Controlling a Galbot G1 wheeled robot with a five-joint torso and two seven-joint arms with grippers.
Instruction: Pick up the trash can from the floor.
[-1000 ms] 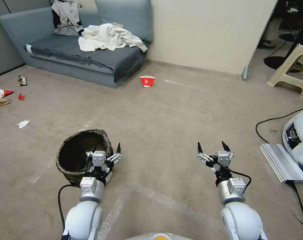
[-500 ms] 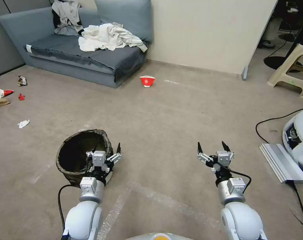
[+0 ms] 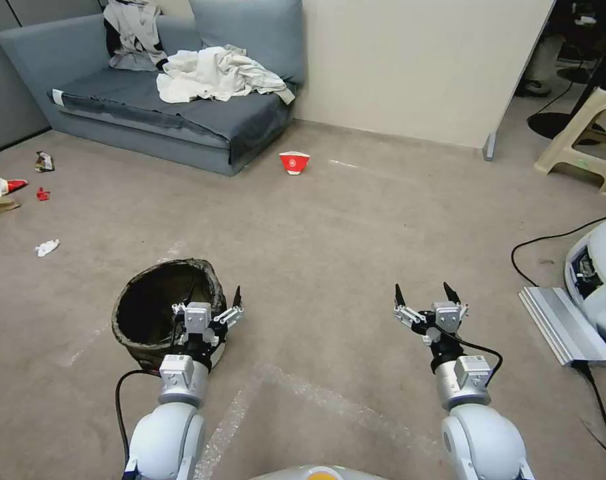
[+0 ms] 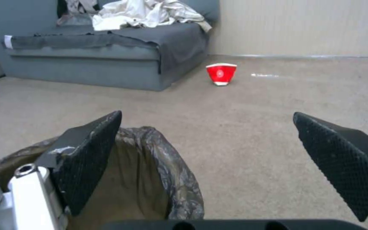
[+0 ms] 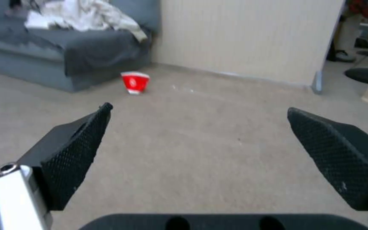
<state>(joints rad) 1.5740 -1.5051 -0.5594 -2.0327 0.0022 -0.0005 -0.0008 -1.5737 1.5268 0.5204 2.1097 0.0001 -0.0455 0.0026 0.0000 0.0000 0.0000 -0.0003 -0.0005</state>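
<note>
Head view, bin: the trash can [image 3: 157,308] stands on the floor [image 3: 329,240] at the robot's left front, black bag folded over its rim.
Head view, left gripper [image 3: 213,295]: fingers spread apart, over the bin's right rim, seemingly not touching it.
Head view, right gripper [image 3: 423,295]: fingers also apart, holding nothing, above bare carpet well right of the bin.
Left wrist view: one finger [image 4: 88,156] is above the bin's mouth, the other over carpet; a red bowl [image 4: 221,73] stands far ahead near the sofa [image 4: 107,60].
Right wrist view: spread fingers [image 5: 71,153], carpet between them.
</note>
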